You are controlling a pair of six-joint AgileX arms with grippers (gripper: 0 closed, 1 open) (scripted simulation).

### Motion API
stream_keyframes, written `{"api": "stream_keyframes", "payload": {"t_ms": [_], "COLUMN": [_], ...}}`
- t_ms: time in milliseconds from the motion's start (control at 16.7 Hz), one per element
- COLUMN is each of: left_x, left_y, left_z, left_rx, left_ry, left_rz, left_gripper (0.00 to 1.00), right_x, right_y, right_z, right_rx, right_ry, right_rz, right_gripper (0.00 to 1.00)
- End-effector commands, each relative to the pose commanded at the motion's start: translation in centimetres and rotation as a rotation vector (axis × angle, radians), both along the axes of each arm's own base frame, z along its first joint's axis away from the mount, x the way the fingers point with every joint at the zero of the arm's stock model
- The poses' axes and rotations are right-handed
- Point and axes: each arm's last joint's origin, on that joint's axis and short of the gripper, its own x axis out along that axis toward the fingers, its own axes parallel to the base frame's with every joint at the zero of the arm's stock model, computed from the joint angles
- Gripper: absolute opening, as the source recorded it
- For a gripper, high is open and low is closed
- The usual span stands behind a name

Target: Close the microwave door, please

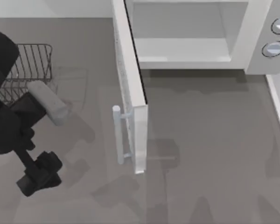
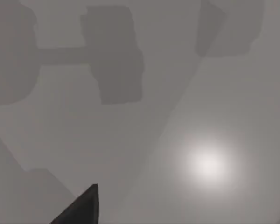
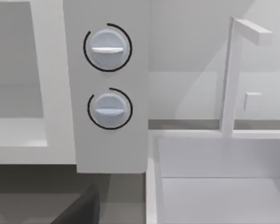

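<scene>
Top view, microwave [image 1: 191, 32] at upper centre, microwave door [image 1: 133, 93] swung wide open toward frame centre, handle [image 1: 117, 135] facing left, left gripper [image 1: 39, 175] at lower left on the table [image 1: 214, 154], finger state cannot be told, wire rack [image 1: 30, 70] upper left.

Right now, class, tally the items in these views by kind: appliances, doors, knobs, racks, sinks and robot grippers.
White boxy microwave: 1
White microwave door with grey bar handle, standing open: 1
Round grey-blue knobs: 2
Dark wire rack: 1
White sink with tap: 1
Left gripper: 1
Right gripper: 1
Total: 8
</scene>
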Motion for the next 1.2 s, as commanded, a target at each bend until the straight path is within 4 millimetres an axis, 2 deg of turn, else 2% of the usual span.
{"api": "stream_keyframes", "payload": {"t_ms": [240, 540, 720, 840, 960, 1200], "left_x": [4.6, 8.8, 9.9, 10.2, 10.3, 10.3], "left_y": [-2.8, -5.5, -6.2, -6.4, -6.5, -6.5], "left_z": [3.2, 8.7, 11.8, 13.2, 13.8, 13.8], "left_rx": [-0.024, -0.107, -0.152, -0.171, -0.18, -0.18], "left_ry": [0.081, -0.046, -0.168, -0.226, -0.255, -0.255], "left_rz": [-0.18, -0.354, -0.426, -0.455, -0.468, -0.468], "left_gripper": [1.0, 1.0, 1.0, 1.0, 1.0, 1.0], "right_x": [0.0, 0.0, 0.0, 0.0, 0.0, 0.0], "right_y": [0.0, 0.0, 0.0, 0.0, 0.0, 0.0], "right_z": [0.0, 0.0, 0.0, 0.0, 0.0, 0.0], "right_rx": [0.0, 0.0, 0.0, 0.0, 0.0, 0.0], "right_ry": [0.0, 0.0, 0.0, 0.0, 0.0, 0.0], "right_rz": [0.0, 0.0, 0.0, 0.0, 0.0, 0.0], "right_gripper": [1.0, 1.0, 1.0, 1.0, 1.0, 1.0]}}
